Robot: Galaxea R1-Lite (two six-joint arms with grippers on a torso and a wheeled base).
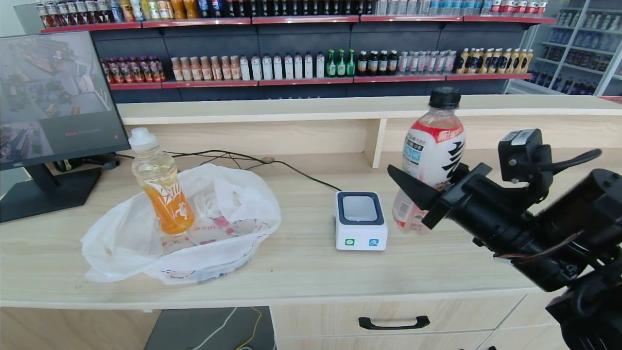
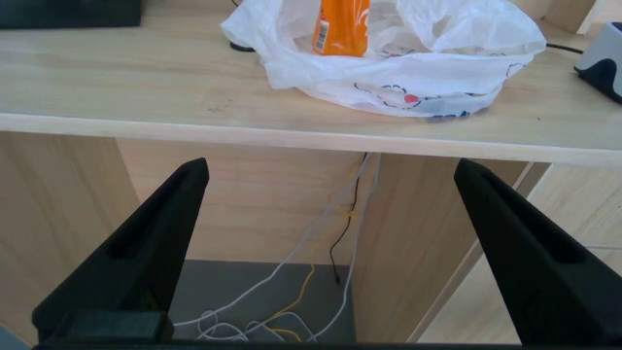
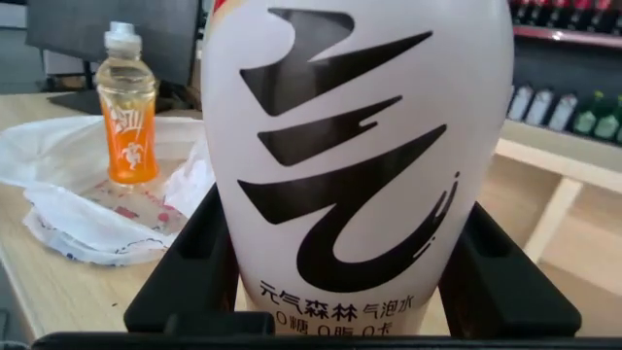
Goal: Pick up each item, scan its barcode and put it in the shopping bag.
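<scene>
Right gripper point(image 1: 430, 187) clenches the tall black-capped, white-labelled plastic bottle point(image 1: 435, 141) low, left gripper point(image 2: 330, 175) gapes empty; tilted for scanning, the bottle might slip.

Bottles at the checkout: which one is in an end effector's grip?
The black-capped bottle with the white label, clamped in the right end effector beside the scanner. The white-capped orange bottle stands free in the shopping bag.

Light wooden counter point(image 1: 301, 272), black-handled drawer point(image 1: 393, 316), monitor point(image 1: 53, 97) at left, drink-stocked shelves point(image 1: 311, 82) behind
</scene>
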